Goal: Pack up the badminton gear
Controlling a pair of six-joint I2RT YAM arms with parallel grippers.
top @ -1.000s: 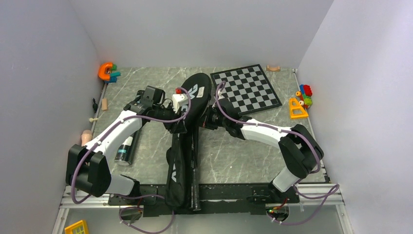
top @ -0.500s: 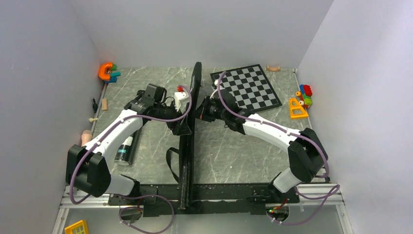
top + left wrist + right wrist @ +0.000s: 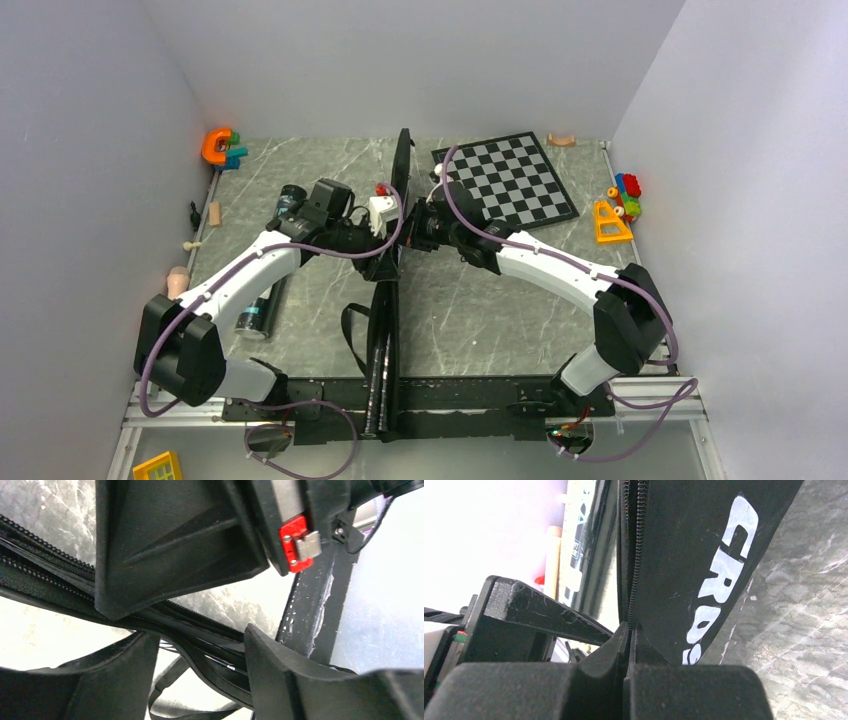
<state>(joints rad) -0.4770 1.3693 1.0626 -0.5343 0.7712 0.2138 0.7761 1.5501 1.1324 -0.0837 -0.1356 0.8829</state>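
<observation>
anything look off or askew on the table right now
The racket bag stands on its thin edge instead of lying flat, pinched at the zipper by the right gripper, its near end reaching past the front edge of the table. The dark tube lies apart on the left, not yet packed.

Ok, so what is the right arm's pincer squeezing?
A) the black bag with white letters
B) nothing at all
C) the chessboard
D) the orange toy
A: in the right wrist view, the right pincer is closed tight on the zipper edge of the black bag, which stands on its side.
</observation>
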